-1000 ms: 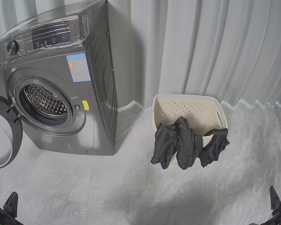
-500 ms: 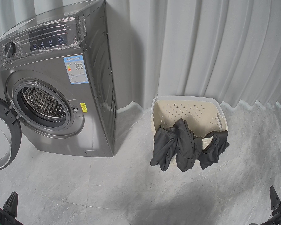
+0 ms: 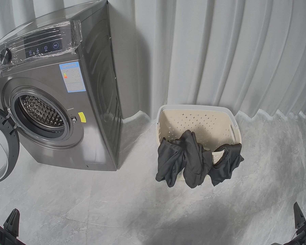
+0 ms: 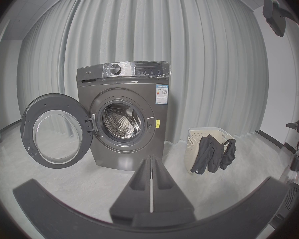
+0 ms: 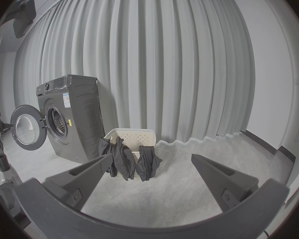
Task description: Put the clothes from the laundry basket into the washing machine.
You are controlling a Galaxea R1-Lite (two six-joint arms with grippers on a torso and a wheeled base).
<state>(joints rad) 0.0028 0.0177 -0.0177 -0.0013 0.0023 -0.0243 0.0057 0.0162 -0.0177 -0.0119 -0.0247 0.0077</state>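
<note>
Dark clothes [image 3: 193, 160] are hanging over the front rim of the laundry basket [image 3: 197, 107], frame centre. The washing machine [image 3: 95, 119] door [image 3: 1, 150] is standing open, far left. Left gripper [image 4: 151, 170] is pinched together, right gripper [image 5: 150, 157] is spread. You're likely facing pickup, which calls for reaching the cloth.

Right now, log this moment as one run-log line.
clothes: draped over laundry basket rim | washing machine: door open | left gripper: shut | right gripper: open
</note>
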